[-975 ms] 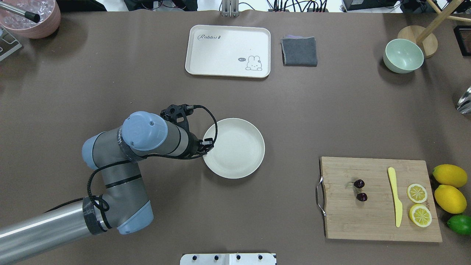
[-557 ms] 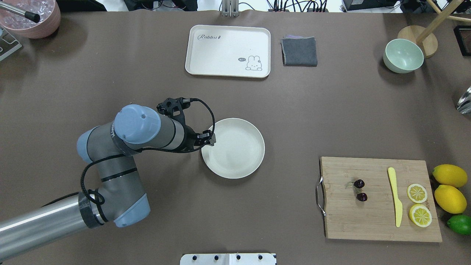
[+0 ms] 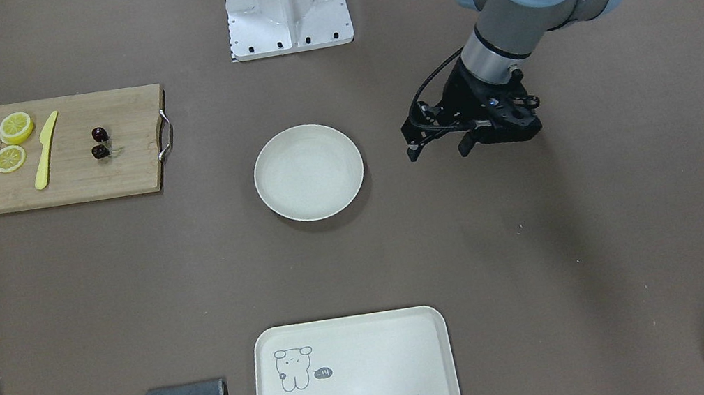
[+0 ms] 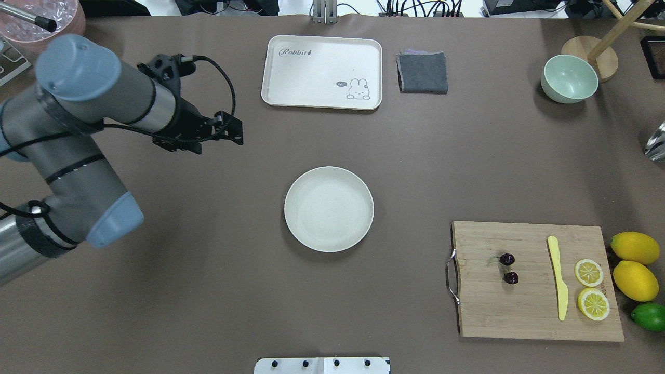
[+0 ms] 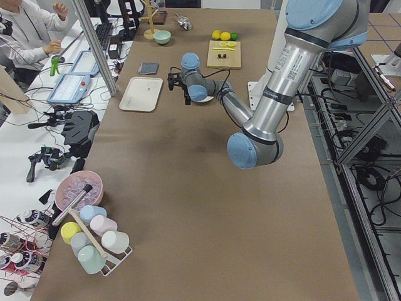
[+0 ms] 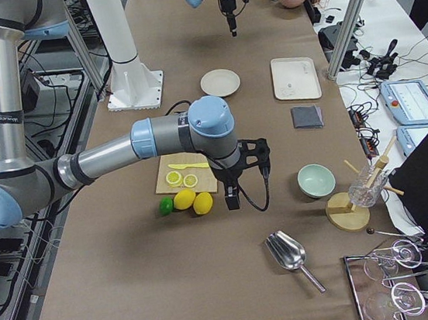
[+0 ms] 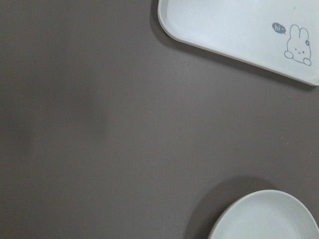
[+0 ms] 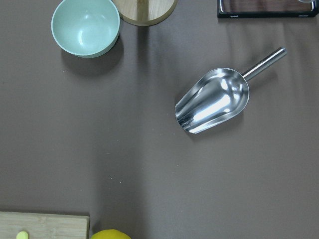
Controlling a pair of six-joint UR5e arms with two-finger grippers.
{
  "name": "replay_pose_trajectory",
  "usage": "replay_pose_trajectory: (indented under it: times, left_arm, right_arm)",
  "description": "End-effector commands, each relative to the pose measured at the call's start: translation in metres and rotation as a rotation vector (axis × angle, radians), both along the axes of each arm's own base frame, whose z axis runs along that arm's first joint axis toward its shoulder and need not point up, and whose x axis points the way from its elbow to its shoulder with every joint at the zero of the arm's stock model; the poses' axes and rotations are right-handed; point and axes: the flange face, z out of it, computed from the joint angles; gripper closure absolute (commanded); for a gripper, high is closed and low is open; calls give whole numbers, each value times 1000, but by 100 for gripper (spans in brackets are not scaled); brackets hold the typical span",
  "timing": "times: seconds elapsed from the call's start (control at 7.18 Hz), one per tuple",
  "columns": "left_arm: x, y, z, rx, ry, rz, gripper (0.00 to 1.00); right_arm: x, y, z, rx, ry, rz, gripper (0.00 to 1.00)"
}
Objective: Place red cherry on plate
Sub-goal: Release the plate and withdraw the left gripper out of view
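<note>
One right gripper (image 6: 233, 203), exterior right view only

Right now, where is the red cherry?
In the overhead view the red cherry lies on the cutting board at lower right, left of the yellow knife, apart from the plate.

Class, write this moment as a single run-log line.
left gripper: open, empty, away from plate | right gripper: open/closed state unclear, empty | red cherry: on cutting board | plate: empty

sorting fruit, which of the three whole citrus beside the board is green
The lime, at the row's end nearest the robot; the middle lemon and the far lemon are yellow.
</note>
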Motion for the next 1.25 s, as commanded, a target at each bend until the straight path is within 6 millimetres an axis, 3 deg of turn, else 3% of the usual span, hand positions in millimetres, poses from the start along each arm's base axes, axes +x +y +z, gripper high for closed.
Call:
replay_pose_trajectory:
  times: [0.0,0.28,0.56,0.84,0.97,1.11]
  left_arm:
    - [-121,-35,35,106,-138,77,2]
    - [-247,-47,140,178,-211,148,2]
    - [-319,-13,233,132,-257,176,2]
    - [-360,20,290,33,-232,151,2]
    - [-368,30,305,22,-239,154,2]
    - [-372,33,307,43,-245,164,2]
  right_arm:
    - [1,1,0,-1,1,2,0]
    - [0,5,6,-12,0,1,0]
    - [0,6,11,-23,2,1,0]
    - [0,5,22,-44,6,-1,0]
    - [1,8,27,-54,8,-1,0]
    - [0,14,31,-65,5,-1,0]
